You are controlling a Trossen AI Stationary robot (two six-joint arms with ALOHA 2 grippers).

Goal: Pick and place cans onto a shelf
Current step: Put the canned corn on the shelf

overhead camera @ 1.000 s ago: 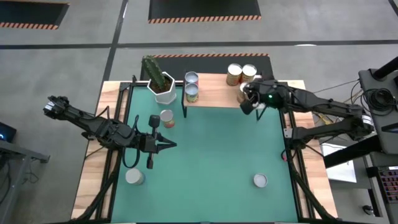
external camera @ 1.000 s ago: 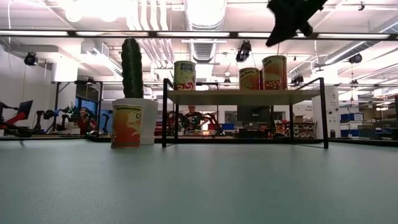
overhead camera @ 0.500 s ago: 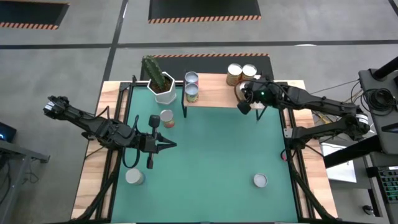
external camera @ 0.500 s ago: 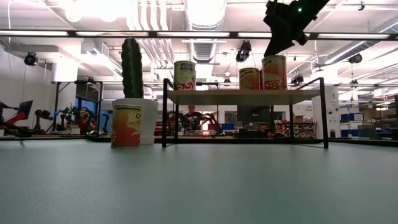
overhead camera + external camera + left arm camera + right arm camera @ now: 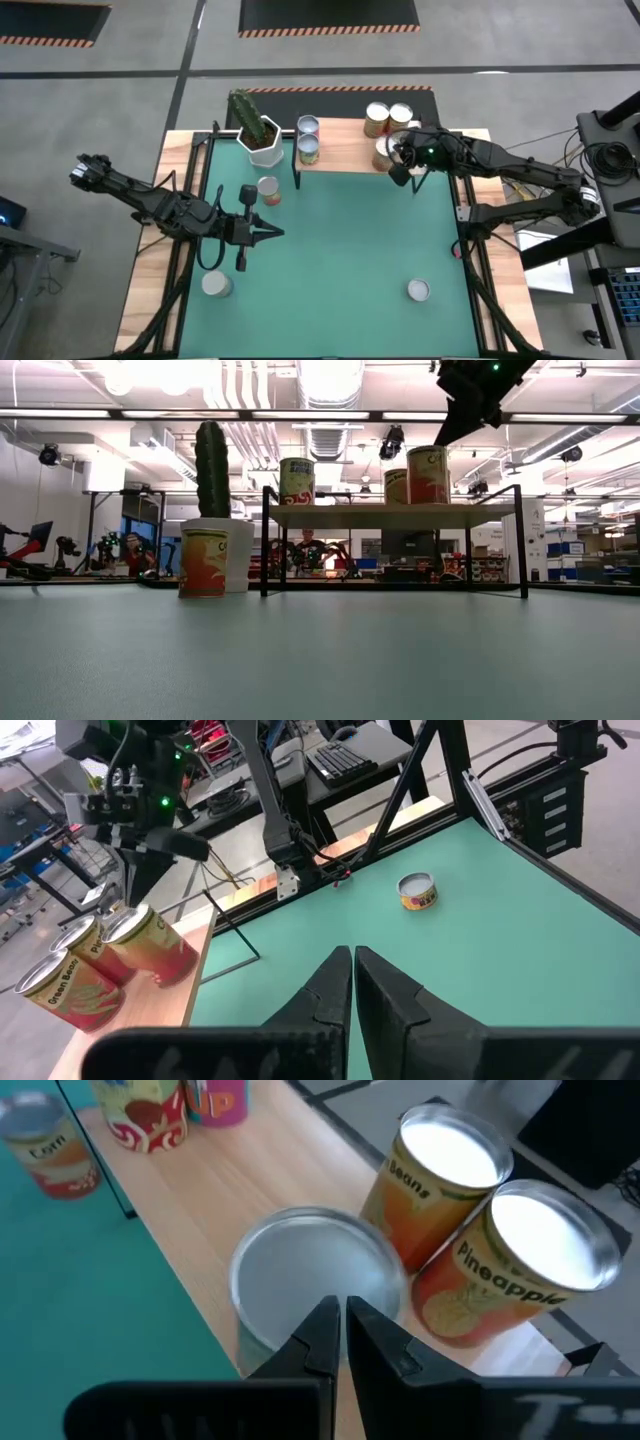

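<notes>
Green matting covered the bench (image 5: pixel 340 260), with the shelf (image 5: pixel 345 158) along its top edge in the high view. My right claw (image 5: pixel 400 166) hung over the shelf's right part, its tip over the near-side can (image 5: pixel 383 152), which stood just below two more cans (image 5: pixel 388 118). The right wrist view showed the fingers (image 5: pixel 318 1330) pinched together to a thin slit, holding nothing, above that can's silvery top (image 5: pixel 300 1270).

Three cans stood off the shelf, all upright with their long axes vertical. I judged the next pick turned on the lower-right can (image 5: pixel 418 290): it lay almost straight down the frame from the right claw, well apart from it, and no arm crossed that line. The upper-left can (image 5: pixel 267 190) sat just above the left claw (image 5: pixel 268 233) in the frame, and the lower-left can (image 5: pixel 216 285) below it, so I took those for the left arm.

From the low view I could see the right claw's tip down at the near-side can's top rim, a height the overhead shot hid. The left wrist view showed the left claw (image 5: pixel 352 982) closed and empty, facing the lower-right can (image 5: pixel 417 891).
</notes>
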